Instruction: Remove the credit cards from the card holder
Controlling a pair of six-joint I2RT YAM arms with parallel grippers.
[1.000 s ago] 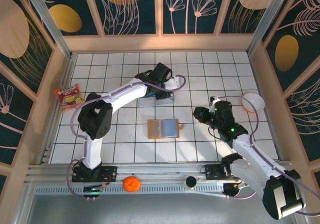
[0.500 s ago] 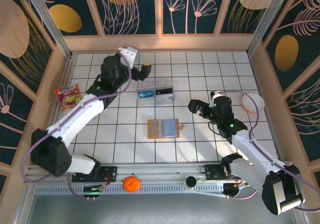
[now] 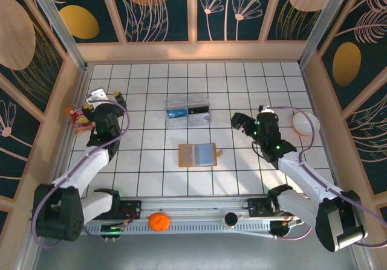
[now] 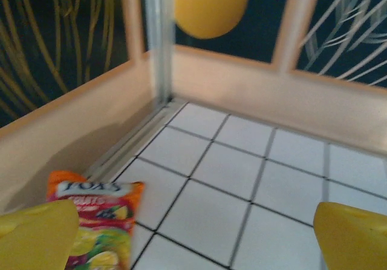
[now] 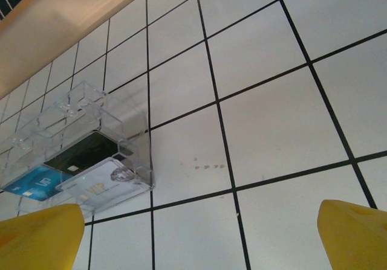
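Card holder [image 3: 198, 155] lies open mid-table, pockets up. Credit cards [image 5: 33, 184] sit in the clear box [image 3: 188, 112] just beyond it. Packet [image 4: 97, 215] reads "FOX'S". Left gripper [image 3: 107, 95] is at the left wall by the packet, right gripper [image 3: 242, 124] right of the holder, facing the box. Both are spread wide, empty, well apart from the holder.

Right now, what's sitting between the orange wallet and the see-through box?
Nothing. In the top view, the stretch between the card holder and the clear plastic box is just bare white tiles.
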